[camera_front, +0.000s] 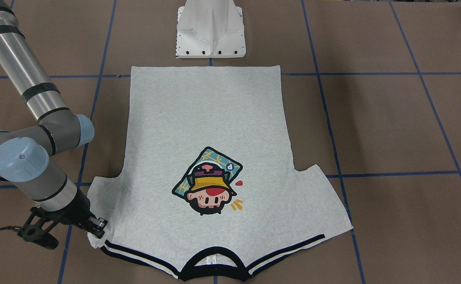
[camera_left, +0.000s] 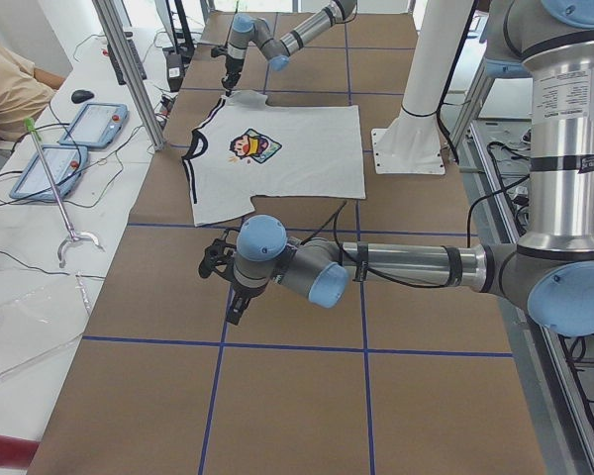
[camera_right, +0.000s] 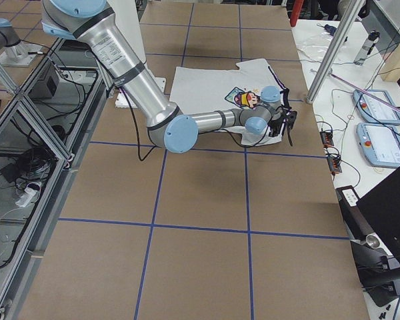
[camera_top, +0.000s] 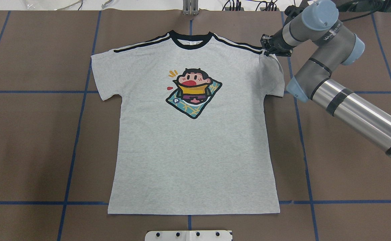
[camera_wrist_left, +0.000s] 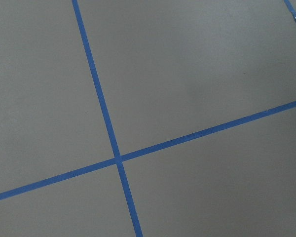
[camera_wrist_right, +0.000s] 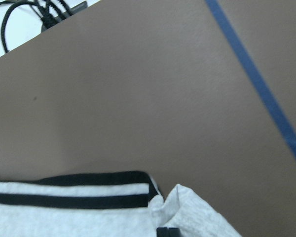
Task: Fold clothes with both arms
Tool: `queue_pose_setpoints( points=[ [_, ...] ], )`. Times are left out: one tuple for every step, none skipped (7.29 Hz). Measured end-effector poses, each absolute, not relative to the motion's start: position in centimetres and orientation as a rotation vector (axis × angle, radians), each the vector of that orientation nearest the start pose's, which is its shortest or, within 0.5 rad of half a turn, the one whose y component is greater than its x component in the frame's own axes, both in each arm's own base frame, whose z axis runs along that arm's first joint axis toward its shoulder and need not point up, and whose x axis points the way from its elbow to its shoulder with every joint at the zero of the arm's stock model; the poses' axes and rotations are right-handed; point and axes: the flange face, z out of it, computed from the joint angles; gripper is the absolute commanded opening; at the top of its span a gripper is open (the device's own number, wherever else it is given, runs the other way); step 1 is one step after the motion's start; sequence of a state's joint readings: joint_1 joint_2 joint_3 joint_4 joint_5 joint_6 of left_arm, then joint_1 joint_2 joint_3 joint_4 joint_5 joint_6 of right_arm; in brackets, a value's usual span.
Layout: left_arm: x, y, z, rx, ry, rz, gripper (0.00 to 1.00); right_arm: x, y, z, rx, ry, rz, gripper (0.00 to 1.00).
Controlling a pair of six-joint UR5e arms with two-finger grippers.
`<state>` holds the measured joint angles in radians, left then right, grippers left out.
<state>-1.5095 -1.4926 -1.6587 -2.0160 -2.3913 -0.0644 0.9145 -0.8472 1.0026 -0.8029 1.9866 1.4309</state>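
The grey T-shirt point(camera_top: 195, 150) lies flat and face up on the brown table, collar at the far side, cartoon print point(camera_front: 210, 183) showing. My right gripper point(camera_top: 268, 49) sits at the shirt's right shoulder, at the end of the black stripes point(camera_wrist_right: 74, 190). In the right wrist view its fingertips point(camera_wrist_right: 167, 232) are closed on a puckered bit of sleeve fabric. The sleeve edge point(camera_front: 94, 240) is slightly raised there. My left gripper point(camera_left: 235, 305) hangs over bare table, off the shirt's left sleeve. It shows only in the exterior left view, so I cannot tell whether it is open or shut.
The white pedestal base point(camera_front: 210, 29) stands just beyond the shirt's hem. Blue tape lines point(camera_wrist_left: 116, 158) grid the table. A side bench holds tablets point(camera_left: 94, 124), cables and a clear tray point(camera_left: 30, 327), with a person point(camera_left: 5, 79) seated beside it.
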Motion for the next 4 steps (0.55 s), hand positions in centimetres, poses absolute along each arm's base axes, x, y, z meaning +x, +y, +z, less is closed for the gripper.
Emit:
queue_pose_setpoints(
  points=[
    [-3.1, -48.1, 59.9, 0.378, 0.831, 0.184, 1.00, -44.0, -69.0, 36.2, 0.107, -1.015, 0.542, 0.00],
    [-3.1, -48.1, 59.9, 0.379, 0.831, 0.184, 1.00, -46.6, -69.1, 32.3, 0.101, -1.025, 0.565, 0.00],
    [-3.1, -48.1, 59.9, 0.380, 0.831, 0.185, 1.00, -49.1, -69.4, 29.0, 0.099, -1.027, 0.590, 0.00],
    [-3.1, -48.1, 59.8, 0.380, 0.831, 0.185, 1.00, -51.6, -69.5, 26.8, 0.105, -1.019, 0.614, 0.00]
  ],
)
